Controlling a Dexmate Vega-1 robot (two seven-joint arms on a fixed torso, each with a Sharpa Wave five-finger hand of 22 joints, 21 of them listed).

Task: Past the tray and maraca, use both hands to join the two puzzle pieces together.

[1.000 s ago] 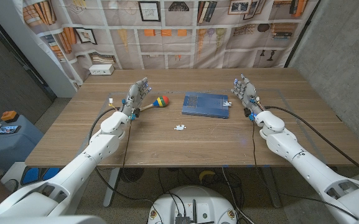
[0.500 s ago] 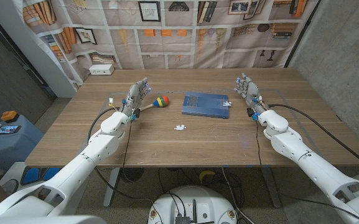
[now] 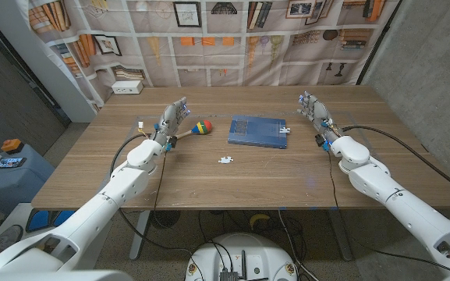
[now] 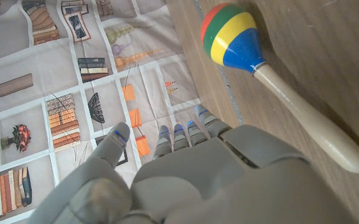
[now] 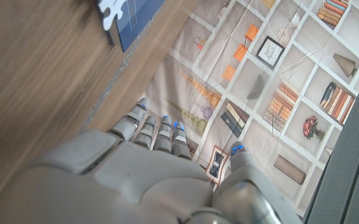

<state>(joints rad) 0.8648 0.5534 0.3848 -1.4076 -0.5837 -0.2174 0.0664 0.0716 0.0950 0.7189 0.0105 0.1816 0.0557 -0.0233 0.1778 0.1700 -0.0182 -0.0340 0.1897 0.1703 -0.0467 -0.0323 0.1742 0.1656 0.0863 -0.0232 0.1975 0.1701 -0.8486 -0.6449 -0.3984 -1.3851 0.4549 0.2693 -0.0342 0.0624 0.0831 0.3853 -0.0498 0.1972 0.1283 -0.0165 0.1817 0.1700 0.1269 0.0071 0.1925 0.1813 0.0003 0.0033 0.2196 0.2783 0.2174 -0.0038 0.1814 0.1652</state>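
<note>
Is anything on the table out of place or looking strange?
Nothing looks damaged or spilled. The two puzzle pieces lie apart: one at the blue tray's right corner, the other on bare wood. The maraca lies on its side.

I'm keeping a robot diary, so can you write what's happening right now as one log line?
left hand: open by maraca | right hand: open beside tray | puzzle pieces: one on table, one on tray corner | not joined
</note>
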